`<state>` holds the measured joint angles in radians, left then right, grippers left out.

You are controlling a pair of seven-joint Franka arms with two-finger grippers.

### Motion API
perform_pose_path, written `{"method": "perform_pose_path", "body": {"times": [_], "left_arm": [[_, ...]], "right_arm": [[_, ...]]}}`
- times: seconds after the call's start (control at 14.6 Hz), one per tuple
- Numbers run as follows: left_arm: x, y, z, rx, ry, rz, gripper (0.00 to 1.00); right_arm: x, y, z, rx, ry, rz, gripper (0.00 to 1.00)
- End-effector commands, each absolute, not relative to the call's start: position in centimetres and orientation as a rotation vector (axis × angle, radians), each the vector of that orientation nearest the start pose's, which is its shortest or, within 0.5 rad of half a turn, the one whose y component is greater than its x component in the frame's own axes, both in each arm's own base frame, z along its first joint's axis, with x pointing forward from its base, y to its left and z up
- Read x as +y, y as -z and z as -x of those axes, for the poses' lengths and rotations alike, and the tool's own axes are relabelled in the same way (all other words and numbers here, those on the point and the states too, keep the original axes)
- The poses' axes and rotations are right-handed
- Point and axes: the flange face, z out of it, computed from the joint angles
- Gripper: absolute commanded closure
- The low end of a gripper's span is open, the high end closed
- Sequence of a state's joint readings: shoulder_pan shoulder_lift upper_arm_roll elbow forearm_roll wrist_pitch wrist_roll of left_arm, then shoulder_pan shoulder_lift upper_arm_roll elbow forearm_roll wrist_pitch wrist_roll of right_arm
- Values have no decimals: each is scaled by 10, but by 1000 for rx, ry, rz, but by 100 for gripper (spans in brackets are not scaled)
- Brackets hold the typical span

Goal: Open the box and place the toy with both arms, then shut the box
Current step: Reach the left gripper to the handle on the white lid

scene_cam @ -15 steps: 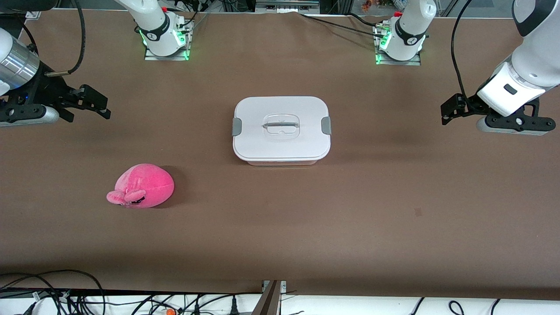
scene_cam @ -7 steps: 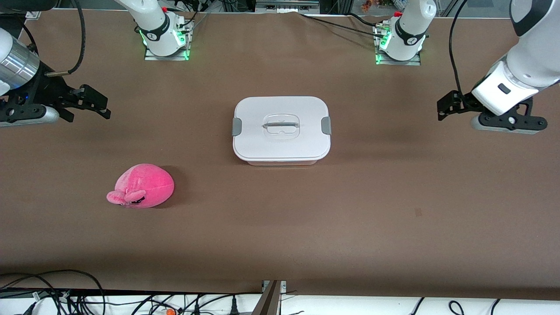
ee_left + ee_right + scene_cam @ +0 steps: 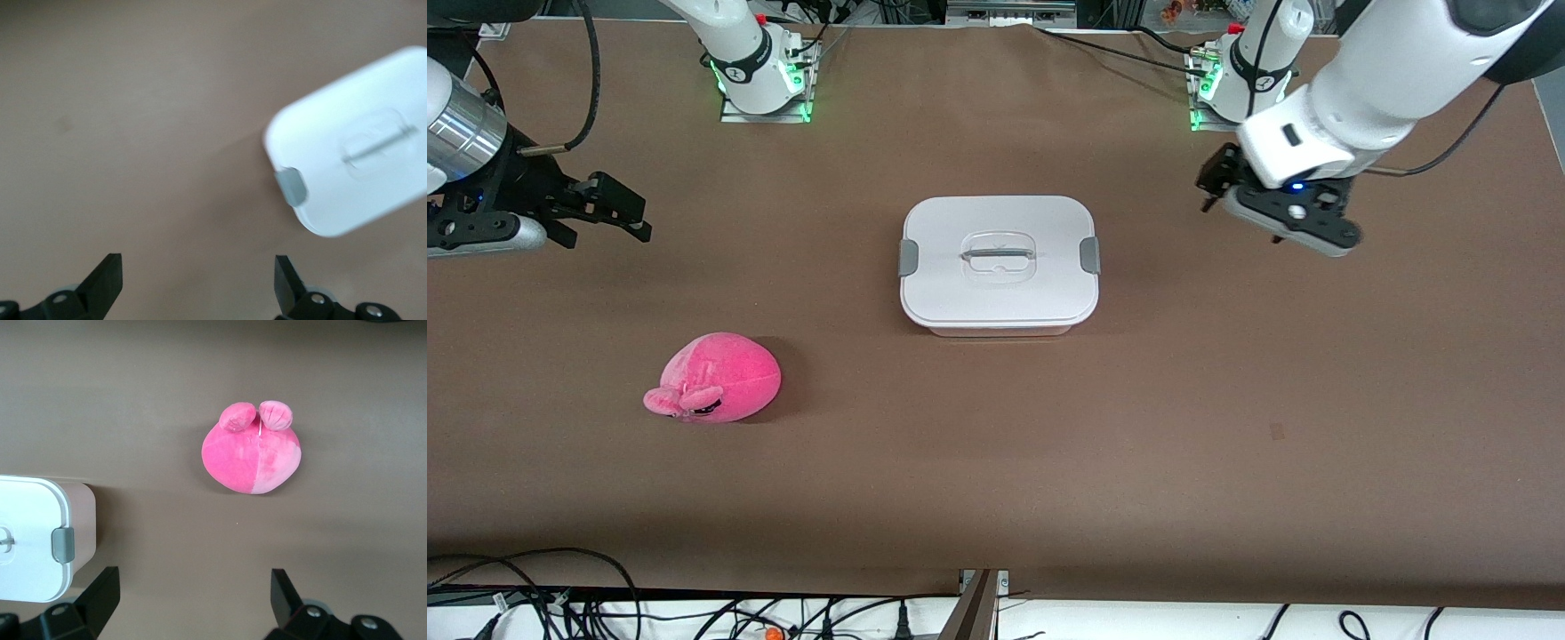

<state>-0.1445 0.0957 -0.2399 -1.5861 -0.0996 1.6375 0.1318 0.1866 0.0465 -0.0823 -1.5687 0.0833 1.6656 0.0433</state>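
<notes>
The box (image 3: 999, 264) sits mid-table with its white lid on and a grey clip (image 3: 1089, 255) at each end; it also shows in the left wrist view as the box (image 3: 360, 153) and its clip (image 3: 291, 187). The pink toy (image 3: 716, 378) lies on the table nearer to the front camera than the box, toward the right arm's end, also seen as the toy (image 3: 253, 453). My left gripper (image 3: 1211, 187) hangs open and empty over the table beside the box's clip end. My right gripper (image 3: 645, 222) waits open and empty over the right arm's end.
The brown table (image 3: 996, 462) carries only the box and the toy. The arm bases (image 3: 760, 76) stand along its edge farthest from the front camera. Cables (image 3: 560, 596) lie along the edge nearest that camera.
My left arm has swung in from its end of the table toward the box, gripper still open. The right arm, box and toy have not moved.
</notes>
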Motion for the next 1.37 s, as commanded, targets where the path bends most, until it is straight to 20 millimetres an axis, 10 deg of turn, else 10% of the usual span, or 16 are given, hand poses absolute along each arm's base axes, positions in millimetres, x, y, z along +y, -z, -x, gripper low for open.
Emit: {"method": "perform_pose_path", "body": {"times": [0.0,0.48,0.69,1.3], "left_arm": [[-272,-547,-541,1139,-167,3111,0],[-388,-419,-538,1705,-310,2837,0],[-421,-396,-524,1875,-267,2561,0],[-484,-370,-490,2026,-86,2440,0]], "right_arm": [[71,-613,-575,-78,76,3045,0],[70,-612,-574,-79,58,3046,0],[71,-612,-574,-84,58,3046,0],[71,-612,-576,-78,71,3043,0]]}}
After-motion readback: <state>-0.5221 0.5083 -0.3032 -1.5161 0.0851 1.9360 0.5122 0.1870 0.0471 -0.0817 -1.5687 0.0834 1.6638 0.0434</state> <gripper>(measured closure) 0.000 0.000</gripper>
